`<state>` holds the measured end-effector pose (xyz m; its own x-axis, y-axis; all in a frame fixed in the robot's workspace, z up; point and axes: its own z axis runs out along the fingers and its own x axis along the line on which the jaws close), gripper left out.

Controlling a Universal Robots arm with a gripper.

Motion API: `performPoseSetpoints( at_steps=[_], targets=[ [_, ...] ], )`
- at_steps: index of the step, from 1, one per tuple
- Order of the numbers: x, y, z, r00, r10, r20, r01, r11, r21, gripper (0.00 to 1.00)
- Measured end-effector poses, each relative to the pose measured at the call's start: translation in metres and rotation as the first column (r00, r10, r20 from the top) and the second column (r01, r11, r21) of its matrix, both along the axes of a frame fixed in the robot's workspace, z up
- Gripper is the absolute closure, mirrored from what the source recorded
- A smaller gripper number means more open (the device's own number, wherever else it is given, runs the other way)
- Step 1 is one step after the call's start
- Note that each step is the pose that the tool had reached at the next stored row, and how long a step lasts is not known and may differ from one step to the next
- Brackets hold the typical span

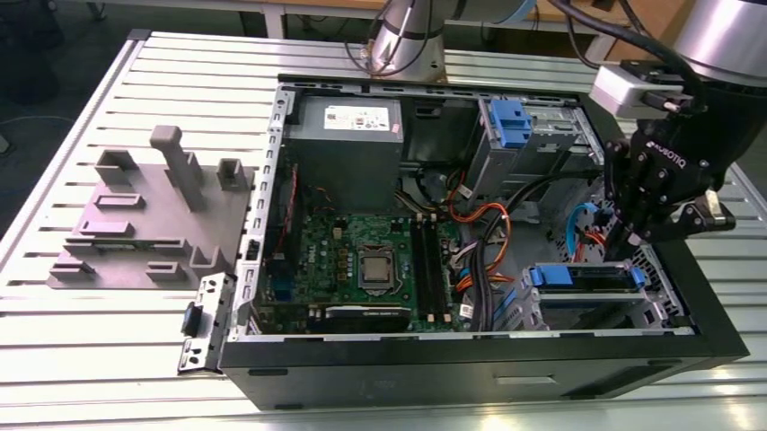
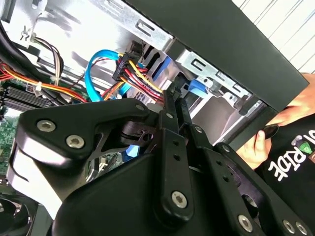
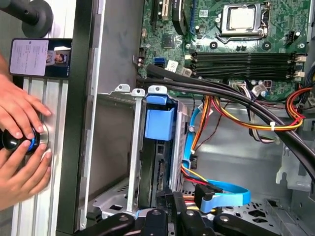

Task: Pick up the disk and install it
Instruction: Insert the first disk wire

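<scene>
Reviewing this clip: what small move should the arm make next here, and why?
Probably a short, slow descent toward the silver-grey disk in its blue plastic bracket. The black gripper hangs close above it inside the open black computer case, and a loose blue flat cable lies right beside that path.

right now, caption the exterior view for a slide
Gripper hovers over the disk seated in the drive cage of an open computer case.

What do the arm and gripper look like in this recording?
The arm is silver-grey and cylindrical; black cables trail beside it. A pale grey box sits at its wrist. The gripper is matte black, built of bolted linkage bars, with white lettering on its body.
</scene>
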<state>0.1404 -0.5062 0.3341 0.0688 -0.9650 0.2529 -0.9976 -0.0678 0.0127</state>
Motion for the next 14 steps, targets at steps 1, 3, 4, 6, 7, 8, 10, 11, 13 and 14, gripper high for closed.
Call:
performPoseSetpoints(
  at_steps=[1, 3, 4, 6, 7, 8, 10, 11, 13, 14],
  targets=[
    [-0.0001, -0.0009, -0.0001, 1.0, 0.0, 0.0003, 0.0, 1.0, 0.0001, 0.83],
    [-0.0006, -0.0039, -0.0001, 1.0, 0.0, 0.0007, 0.0, 1.0, 0.0002, 0.83],
    [-0.001, -0.0049, -0.0001, 1.0, 0.0, 0.001, 0.0, 1.0, 0.0002, 0.83],
    [-0.0026, -0.0054, -0.0002, 1.0, 0.0, 0.0017, 0.0, 1.0, 0.0003, 0.83],
    [-0.0035, -0.0056, -0.0002, 1.0, 0.0, 0.0023, 0.0, 1.0, 0.0002, 0.83],
    [-0.004, -0.0057, -0.0002, 1.0, 0.0, 0.0032, 0.0, 1.0, 0.0008, 0.83],
    [-0.0049, -0.0063, -0.0003, 1.0, 0.0, 0.0052, 0.0, 1.0, 0.0043, 0.83],
    [-0.0052, -0.0069, -0.0004, 1.0, 0.0, 0.006, 0.0, 1.0, 0.0081, 0.83],
    [-0.0055, -0.0088, -0.0007, 1.0, 0.0, 0.0069, 0.0, 0.9998, 0.0182, 0.83],
    [-0.0055, -0.0099, -0.0009, 1.0, 0.0, 0.0071, 0.0, 0.9997, 0.0249, 0.83]
  ],
)
